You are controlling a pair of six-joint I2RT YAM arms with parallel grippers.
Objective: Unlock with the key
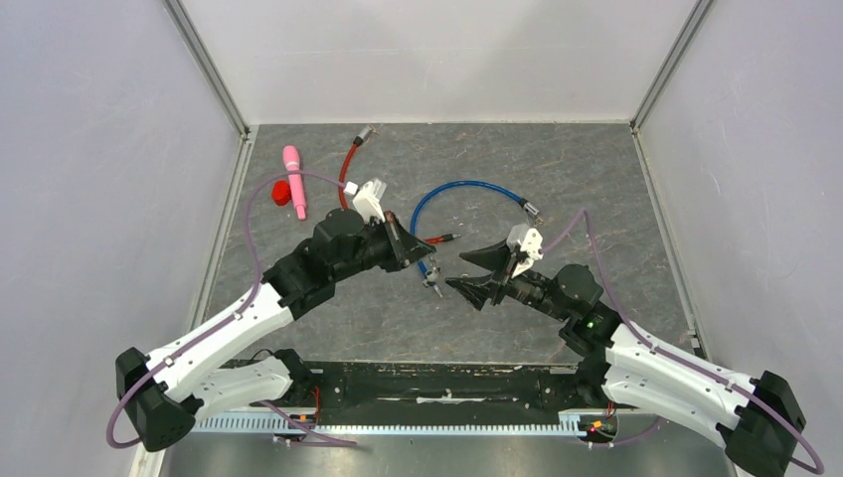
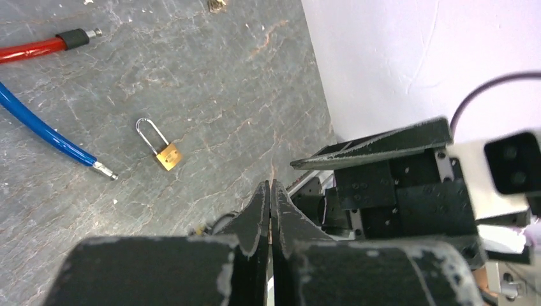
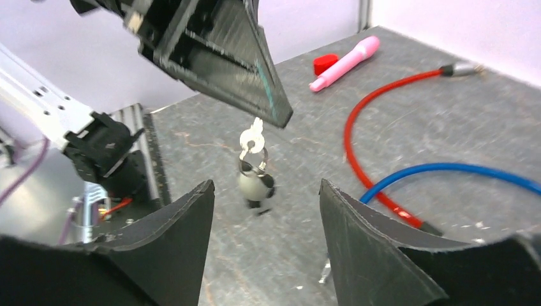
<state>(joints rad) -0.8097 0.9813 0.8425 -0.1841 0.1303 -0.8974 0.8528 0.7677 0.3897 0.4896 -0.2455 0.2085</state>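
While our left gripper [image 1: 425,244] is clamped shut on the key [image 3: 252,137], with the ring and a small round fob dangling below its tip, our right gripper [image 1: 457,270] stands wide and holds nothing, its fingertips just short of the hanging fob without touching it. The padlock [image 2: 163,148] lies flat on the counter [image 1: 596,179], shackle closed, just beside the metal end of the blue cable [image 2: 44,127] and well apart from the key. To do this step well, we judge that the right gripper should go down and pin the brass body so it cannot slide. The left should then bring the key to the keyway squarely. From the right wrist view the key's head seems to hang free while the blade sits in the jaws, so a regrasp may be needed first. The counter is dark, veined and smooth-looking, so a loose padlock would likely skate. A red cable [image 2: 32,48], a pink pen [image 1: 294,179] and a red cap [image 1: 281,192] lie farther off, and pale walls [image 1: 437,60] close in three sides.
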